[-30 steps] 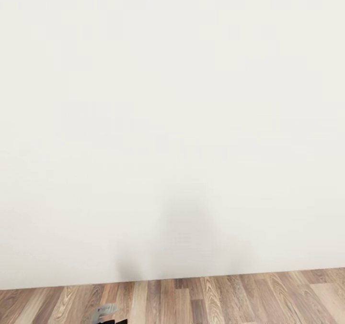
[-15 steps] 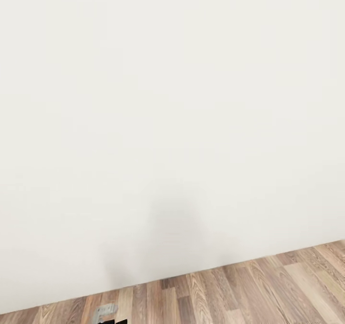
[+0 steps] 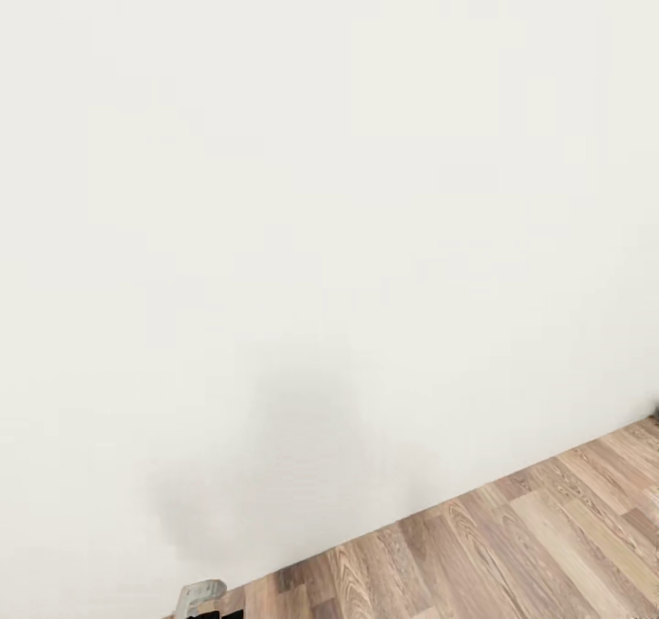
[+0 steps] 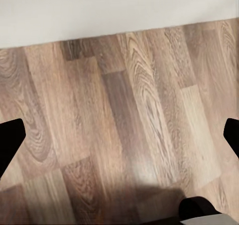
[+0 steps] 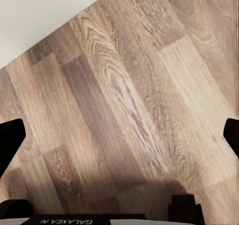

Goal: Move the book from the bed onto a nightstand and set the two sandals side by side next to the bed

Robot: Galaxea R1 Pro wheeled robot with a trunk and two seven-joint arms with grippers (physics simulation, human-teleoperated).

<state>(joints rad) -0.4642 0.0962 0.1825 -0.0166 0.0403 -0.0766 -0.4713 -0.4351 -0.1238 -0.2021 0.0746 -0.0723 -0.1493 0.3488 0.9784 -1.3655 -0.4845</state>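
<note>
Most of the head view was a blank white wall [image 3: 329,189] above wood-plank floor [image 3: 513,546] at lower right; both the left gripper [image 4: 119,135] and right gripper [image 5: 119,135] were spread wide, holding nothing.

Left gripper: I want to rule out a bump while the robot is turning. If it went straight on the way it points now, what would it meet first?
Probably the bare wood-plank floor: the left gripper is open with nothing between its fingertips. The white wall lies beyond; depth is unclear.
</note>
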